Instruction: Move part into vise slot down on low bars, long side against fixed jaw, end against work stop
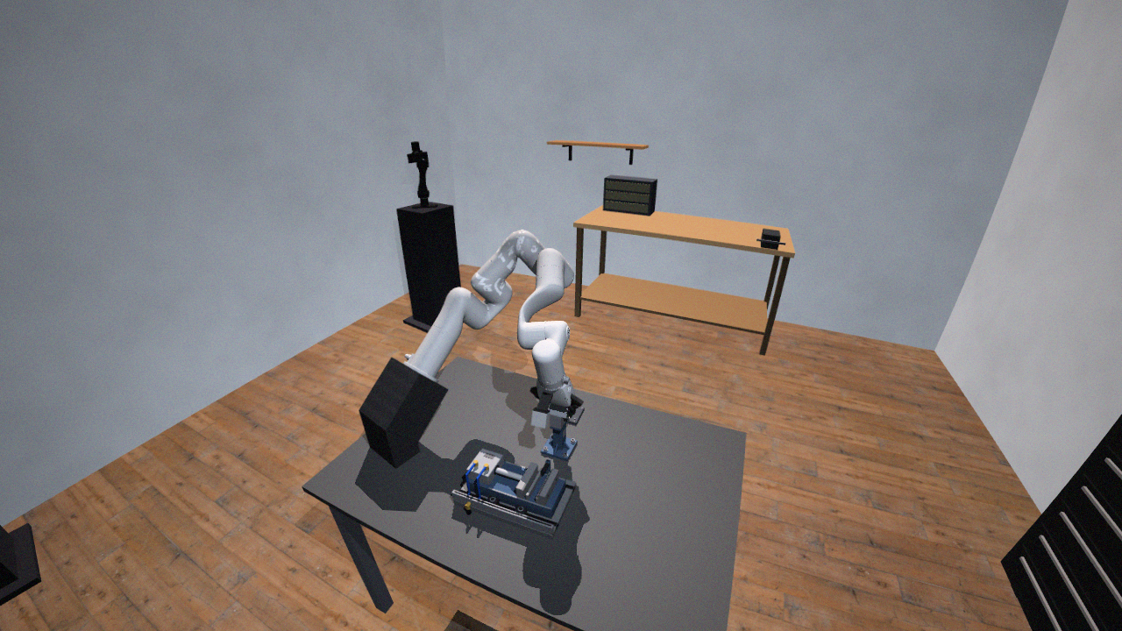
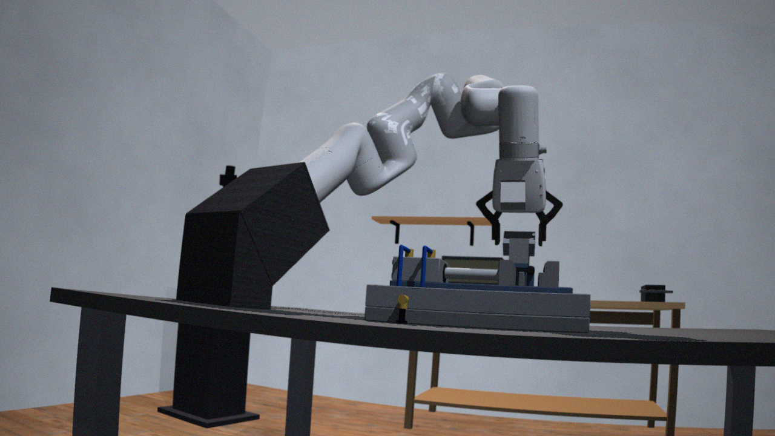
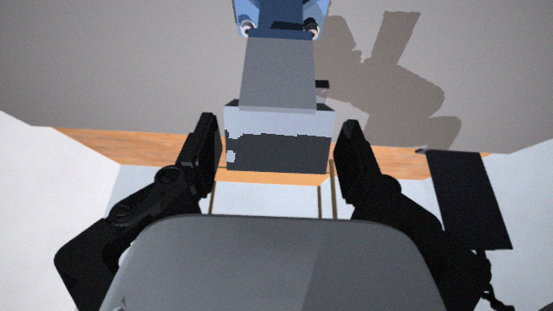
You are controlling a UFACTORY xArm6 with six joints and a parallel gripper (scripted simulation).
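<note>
The part [image 2: 518, 246], a grey block, rests on top of the blue-footed stand behind the vise. In the wrist view the part [image 3: 278, 108] is between my fingers, and the stand's grey post runs down to the blue foot [image 3: 281, 17]. My gripper [image 2: 517, 234] points down at a slant and is open. Its two fingers straddle the part with a small gap on each side, as the wrist view [image 3: 278, 147] shows. The vise [image 2: 476, 281] stands open on its grey base, with the air cylinder [image 2: 470, 274] on the left and the fixed jaw [image 2: 550, 274] on the right. The work stop is not clear to see.
The arm's black pedestal [image 1: 400, 412] stands at the table's left corner. A white valve box with blue hoses [image 1: 482, 464] sits at the vise's left end. A dark plate [image 1: 576, 407] lies behind the gripper. A wooden bench [image 1: 682, 266] stands far back.
</note>
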